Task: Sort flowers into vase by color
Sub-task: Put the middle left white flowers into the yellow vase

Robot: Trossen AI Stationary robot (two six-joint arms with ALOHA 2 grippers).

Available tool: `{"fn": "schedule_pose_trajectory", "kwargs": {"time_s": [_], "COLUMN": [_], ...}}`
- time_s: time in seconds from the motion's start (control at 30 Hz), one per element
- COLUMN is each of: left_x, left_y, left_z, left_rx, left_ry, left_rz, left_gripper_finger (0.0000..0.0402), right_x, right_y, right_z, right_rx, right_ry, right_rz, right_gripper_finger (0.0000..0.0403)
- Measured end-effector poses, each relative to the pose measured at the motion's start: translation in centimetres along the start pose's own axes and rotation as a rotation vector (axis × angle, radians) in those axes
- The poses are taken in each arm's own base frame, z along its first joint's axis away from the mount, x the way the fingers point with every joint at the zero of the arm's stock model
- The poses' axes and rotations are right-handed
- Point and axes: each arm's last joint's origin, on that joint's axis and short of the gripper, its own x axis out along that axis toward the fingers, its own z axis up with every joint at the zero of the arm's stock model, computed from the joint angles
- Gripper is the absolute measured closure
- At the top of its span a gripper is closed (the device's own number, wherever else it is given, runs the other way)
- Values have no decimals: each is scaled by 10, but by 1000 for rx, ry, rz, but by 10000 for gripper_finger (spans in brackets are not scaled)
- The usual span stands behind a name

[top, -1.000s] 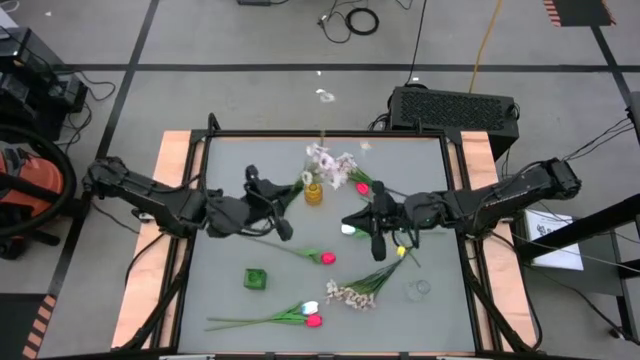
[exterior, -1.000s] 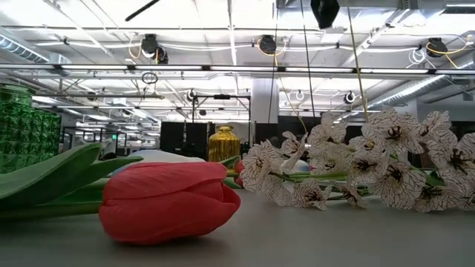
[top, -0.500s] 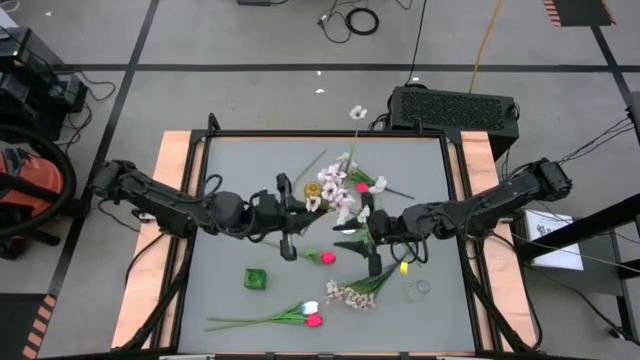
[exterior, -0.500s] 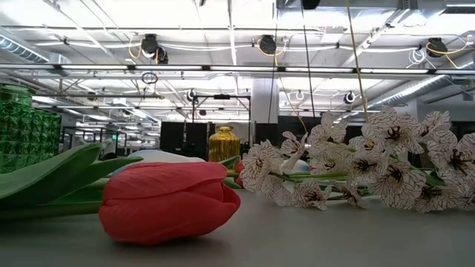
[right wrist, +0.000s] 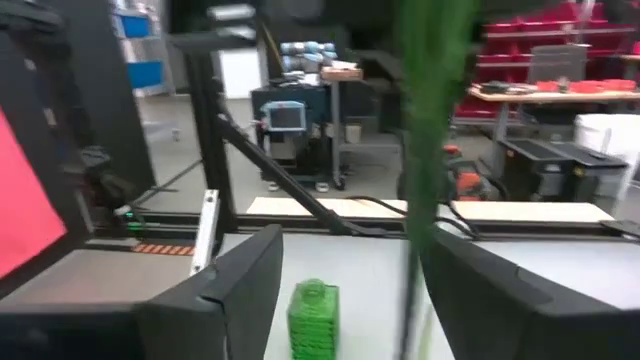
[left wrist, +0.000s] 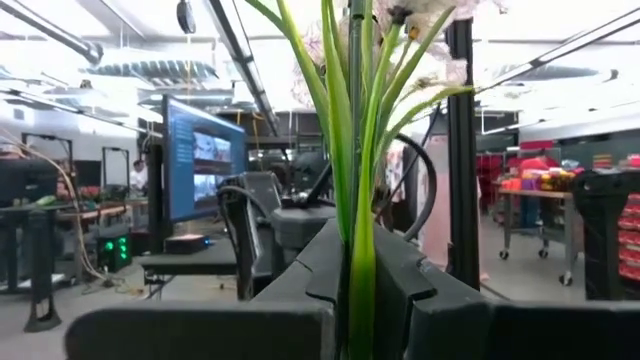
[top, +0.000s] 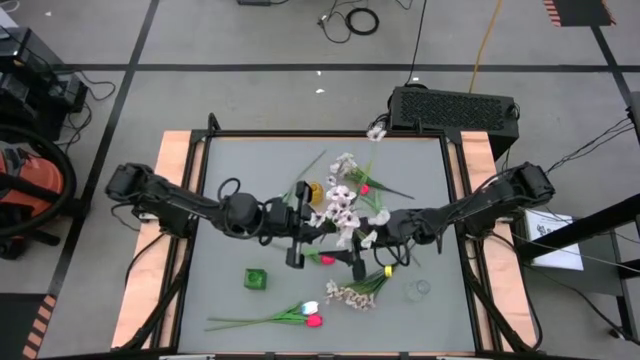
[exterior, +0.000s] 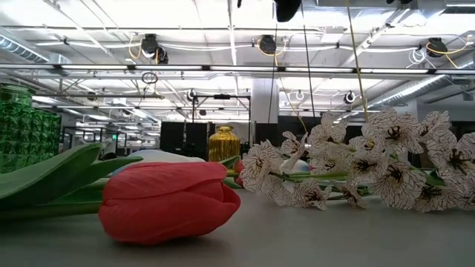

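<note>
Both grippers meet mid-worktop. The left gripper (top: pixel 300 243) has its jaws clamped on a blossom spray (top: pixel 343 205) stem; the right gripper (top: pixel 358 252) is still closing on a green stem (right wrist: pixel 432 150). The gold vase (top: pixel 316 192) stands at 12 o'clock. Risk: crossing stems tangle, or topple it.

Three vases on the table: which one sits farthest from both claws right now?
The clear glass vase, standing alone near the table's front right. The green vase sits close to the left claw, and the yellow vase stands among the blossoms between the arms.

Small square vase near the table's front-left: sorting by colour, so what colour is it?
Green glass; clearest in the high view.
</note>
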Motion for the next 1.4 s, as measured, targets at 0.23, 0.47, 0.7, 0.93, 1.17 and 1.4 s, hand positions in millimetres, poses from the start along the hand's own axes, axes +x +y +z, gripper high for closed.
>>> {"fn": "schedule_pose_trajectory", "kwargs": {"time_s": [0.23, 0.47, 0.7, 0.93, 1.17, 1.4], "left_x": [2, 2, 1, -6, -10, -11], "left_y": [4, 4, 5, 9, 12, 21], "left_z": [-7, -8, -10, -7, -5, -4], "left_rx": [1, 0, 6, 1, -12, 89], "left_ry": [7, 23, 78, 219, 279, 289], "left_rz": [9, 7, 46, 122, 141, 343], "left_gripper_finger": [372, 372, 340, 212, 96, 73], "right_x": [1, -6, -20, -34, -39, -39], "right_y": [-7, -14, -17, -19, -20, -22], "right_z": [-1, -3, 4, 12, 14, 11], "right_rx": [2, -7, 20, 54, 97, 127], "right_ry": [15, 121, 200, 247, 250, 278], "right_rz": [-7, -36, -55, -126, -197, -214], "right_gripper_finger": [263, 392, 398, 399, 399, 397]}}
